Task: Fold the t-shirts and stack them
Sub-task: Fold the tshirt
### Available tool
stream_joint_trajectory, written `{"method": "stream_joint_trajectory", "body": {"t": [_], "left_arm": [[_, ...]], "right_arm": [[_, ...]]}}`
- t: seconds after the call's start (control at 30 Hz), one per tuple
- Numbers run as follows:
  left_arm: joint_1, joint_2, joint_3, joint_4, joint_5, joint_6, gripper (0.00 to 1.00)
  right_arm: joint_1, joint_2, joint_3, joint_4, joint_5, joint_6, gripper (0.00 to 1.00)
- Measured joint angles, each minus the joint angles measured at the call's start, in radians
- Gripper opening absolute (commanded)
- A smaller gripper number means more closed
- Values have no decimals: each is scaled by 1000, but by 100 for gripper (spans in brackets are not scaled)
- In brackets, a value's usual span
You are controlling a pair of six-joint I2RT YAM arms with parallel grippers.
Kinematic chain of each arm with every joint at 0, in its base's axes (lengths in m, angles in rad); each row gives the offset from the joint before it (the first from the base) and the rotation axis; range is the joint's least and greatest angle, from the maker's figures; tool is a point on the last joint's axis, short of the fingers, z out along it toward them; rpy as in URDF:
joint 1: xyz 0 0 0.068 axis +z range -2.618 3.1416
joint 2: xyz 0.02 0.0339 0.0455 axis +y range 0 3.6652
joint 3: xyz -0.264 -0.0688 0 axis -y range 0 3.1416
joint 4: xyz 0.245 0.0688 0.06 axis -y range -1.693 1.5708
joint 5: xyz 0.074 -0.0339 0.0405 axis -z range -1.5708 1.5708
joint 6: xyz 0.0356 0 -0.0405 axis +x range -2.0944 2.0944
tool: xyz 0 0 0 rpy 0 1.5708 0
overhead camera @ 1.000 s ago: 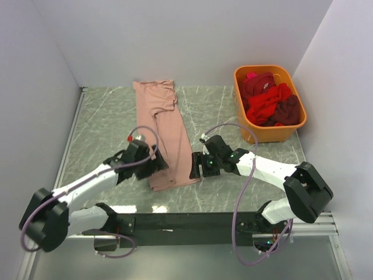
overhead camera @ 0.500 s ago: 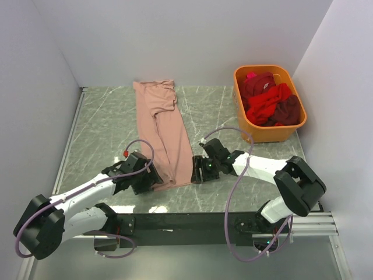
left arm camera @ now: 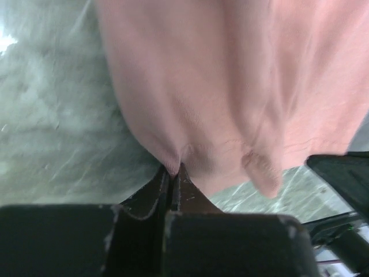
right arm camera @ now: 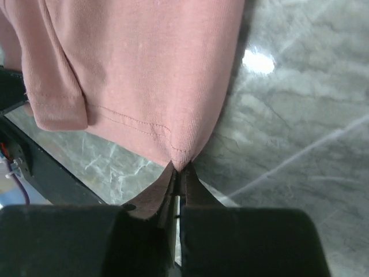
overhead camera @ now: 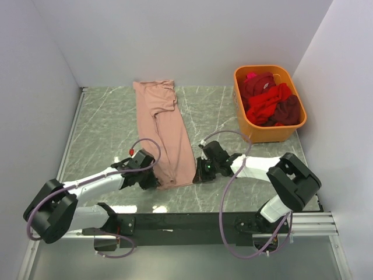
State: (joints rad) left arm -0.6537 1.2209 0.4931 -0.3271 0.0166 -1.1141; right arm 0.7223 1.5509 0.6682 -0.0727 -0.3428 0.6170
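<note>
A long dusty salmon-pink t-shirt (overhead camera: pixel 163 131) lies folded into a narrow strip, running from the back of the table toward me. My left gripper (overhead camera: pixel 152 181) is shut on its near left corner (left arm camera: pixel 173 164). Shut on the near right corner (right arm camera: pixel 183 161) is my right gripper (overhead camera: pixel 197 174). Both pinch only a small tip of cloth, low at the table. Red, maroon and magenta t-shirts (overhead camera: pixel 269 102) are heaped in the orange basket.
The orange plastic basket (overhead camera: pixel 255 133) stands at the back right, near the right wall. White walls close in the grey marbled table (overhead camera: pixel 105 128) on three sides. A black rail (overhead camera: pixel 186 220) runs along the near edge.
Both grippers have come down onto the shirt's near corners and closed on them; a second ago they stood open beside the hem. The shirt has barely shifted.
</note>
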Motion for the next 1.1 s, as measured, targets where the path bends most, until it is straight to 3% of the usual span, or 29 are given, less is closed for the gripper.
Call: {"method": "stream_joint_trajectory", "body": {"t": [0.27,0.47,0.63,0.8,1.1], "left_arm": [[-93,-196,-54,-205,-12,-58,1],[-101,-305,-52,-259,-6,-85,0],[-80,-259,34,-280,-50,-85,0],[37,-172,151,-248,-117,-51,1],[213,105,428,-165,-231,58,1]], "right_arm": [[86,-188,-149,4,-4,76,0],[93,-243,-114,-42,30,90,0],[91,-229,55,-105,120,57,0],[61,-150,245,-109,186,16,0],[-55,168,621,-136,222,-64,0]]}}
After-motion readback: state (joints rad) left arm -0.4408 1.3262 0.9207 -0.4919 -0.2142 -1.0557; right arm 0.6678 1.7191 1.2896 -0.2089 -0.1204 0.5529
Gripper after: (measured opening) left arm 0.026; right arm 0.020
